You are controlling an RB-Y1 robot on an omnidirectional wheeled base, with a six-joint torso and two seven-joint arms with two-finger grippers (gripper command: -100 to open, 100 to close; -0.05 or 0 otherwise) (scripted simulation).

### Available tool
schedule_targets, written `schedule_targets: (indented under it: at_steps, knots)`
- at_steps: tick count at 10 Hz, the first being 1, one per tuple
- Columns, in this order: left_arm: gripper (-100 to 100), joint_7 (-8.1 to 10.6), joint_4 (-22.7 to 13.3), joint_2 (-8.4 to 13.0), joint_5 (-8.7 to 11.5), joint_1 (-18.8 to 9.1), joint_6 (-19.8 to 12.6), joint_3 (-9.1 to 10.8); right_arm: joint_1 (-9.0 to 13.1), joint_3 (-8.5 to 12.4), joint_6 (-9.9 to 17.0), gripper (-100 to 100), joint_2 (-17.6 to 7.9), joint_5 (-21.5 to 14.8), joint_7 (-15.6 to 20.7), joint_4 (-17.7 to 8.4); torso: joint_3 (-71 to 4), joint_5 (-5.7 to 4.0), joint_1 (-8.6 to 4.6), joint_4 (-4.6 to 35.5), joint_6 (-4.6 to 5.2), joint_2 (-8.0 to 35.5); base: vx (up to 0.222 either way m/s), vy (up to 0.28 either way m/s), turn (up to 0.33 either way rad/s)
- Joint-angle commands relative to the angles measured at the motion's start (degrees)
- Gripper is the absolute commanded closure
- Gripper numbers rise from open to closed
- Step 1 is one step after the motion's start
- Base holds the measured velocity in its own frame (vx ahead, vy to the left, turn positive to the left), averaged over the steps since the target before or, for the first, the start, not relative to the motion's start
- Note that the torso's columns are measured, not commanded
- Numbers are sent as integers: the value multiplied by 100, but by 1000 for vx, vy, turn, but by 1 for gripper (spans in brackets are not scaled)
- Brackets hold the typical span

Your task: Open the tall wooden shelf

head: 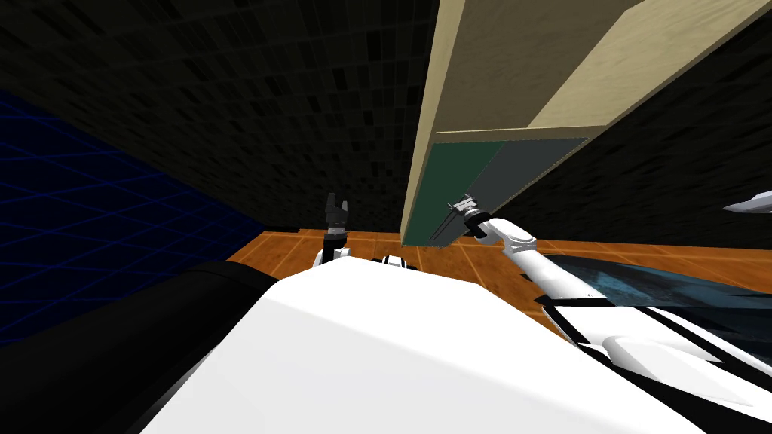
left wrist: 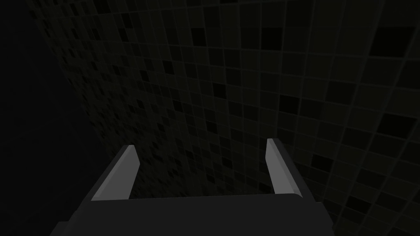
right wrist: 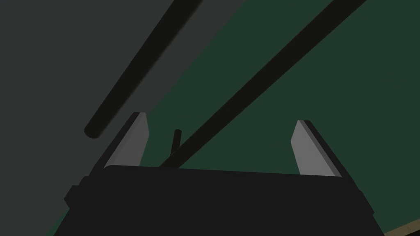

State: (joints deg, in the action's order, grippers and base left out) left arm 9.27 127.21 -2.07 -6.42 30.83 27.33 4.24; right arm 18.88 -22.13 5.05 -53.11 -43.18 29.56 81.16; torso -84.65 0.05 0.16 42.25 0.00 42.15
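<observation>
The tall shelf [head: 520, 60] of light wood leans across the head view, with a green door [head: 452, 181] and a grey door [head: 528, 162] on its front. My right gripper [head: 457, 212] is open right at these doors. In the right wrist view the green door [right wrist: 328, 82] carries a long dark bar handle [right wrist: 262, 78] whose lower end, with its short post, lies between my right gripper's [right wrist: 220, 119] fingers, close to one finger [right wrist: 133, 139]. The grey door [right wrist: 61, 61] has its own bar handle [right wrist: 139, 69] just outside that finger. My left gripper [head: 337, 202] is raised, open and holding nothing [left wrist: 201, 143].
The shelf stands on an orange wooden floor [head: 482, 264] against a dark tiled wall [head: 226, 90]. A blue gridded wall [head: 75, 211] is at the left. A dark bluish surface [head: 648, 279] lies at the right, behind my right forearm.
</observation>
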Motion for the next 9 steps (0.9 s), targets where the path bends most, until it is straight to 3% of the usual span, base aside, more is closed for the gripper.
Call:
schedule_targets:
  at_steps: [1, 2, 3, 5, 6, 7, 9]
  knots:
    - [0, 0, 0, 0, 0, -2, 0, 0, 478, -457, 408, -100, -51, 247, 23, -219, 7, -6, -23, 2, -9, 14, -117, -75, 83]
    - [0, 0, 0, 1, 0, -1, 0, 0, 562, -643, 435, -100, -51, 247, 23, -219, 7, -5, -29, 9, -9, 12, -59, -48, 6]
    - [0, 0, 0, 0, 0, 0, 0, 0, 789, -822, 664, -100, -65, 472, 64, -474, 0, -5, -16, 2, -1, -1, -97, -97, 128]
    - [0, 0, 0, 1, 0, -1, 0, 1, 1111, -1186, 843, -100, -65, 472, 64, -474, 10, -8, -24, 5, 2, 15, -74, -75, 39]
    - [0, 0, 0, 0, 0, 0, 0, 0, 1298, -1388, 1121, -100, -78, 696, 106, -699, 4, -2, -2, 2, 1, 4, -104, -72, 149]
    - [0, 0, 0, 0, 0, -2, 0, 0, 1464, -1569, 1251, -100, -78, 696, 106, -729, 11, -3, -11, 4, -4, 19, -104, -70, 81]
    - [0, 0, 0, 0, 0, 0, 0, 0, 1659, -1843, 1251, -100, -78, 696, 106, -729, 6, -2, -7, 4, 4, 8, -34, -16, -22]
